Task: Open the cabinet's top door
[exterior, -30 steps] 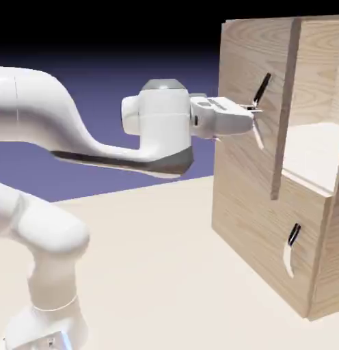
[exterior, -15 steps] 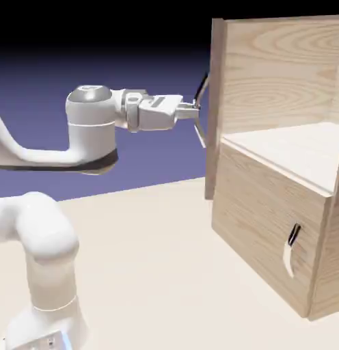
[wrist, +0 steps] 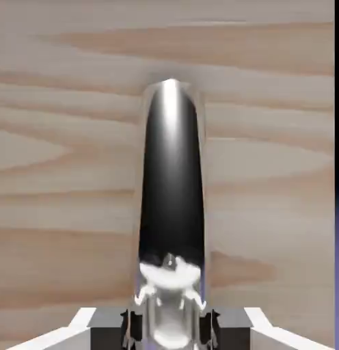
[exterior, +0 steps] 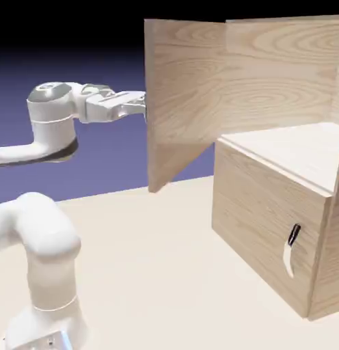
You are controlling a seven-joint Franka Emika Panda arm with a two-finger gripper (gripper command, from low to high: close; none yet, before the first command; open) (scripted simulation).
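My pincer (wrist: 169,321) is clamped on the top door's handle (wrist: 171,178), whose long axis runs straight away from me up the panel. The top door (exterior: 182,102) stands swung wide off the cabinet (exterior: 268,219), just beyond my fingertips, away from my arm.

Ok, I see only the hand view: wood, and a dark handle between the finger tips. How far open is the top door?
Observer: The top door stands swung wide out from the cabinet; the upper compartment is exposed.
Operator: And the lower door?
Observer: The lower door is shut, flush with the front.
Operator: Can you see the gripper from outside?
Observer: Only partly: the gripper goes behind the door's edge, and the panel hides the handle there.
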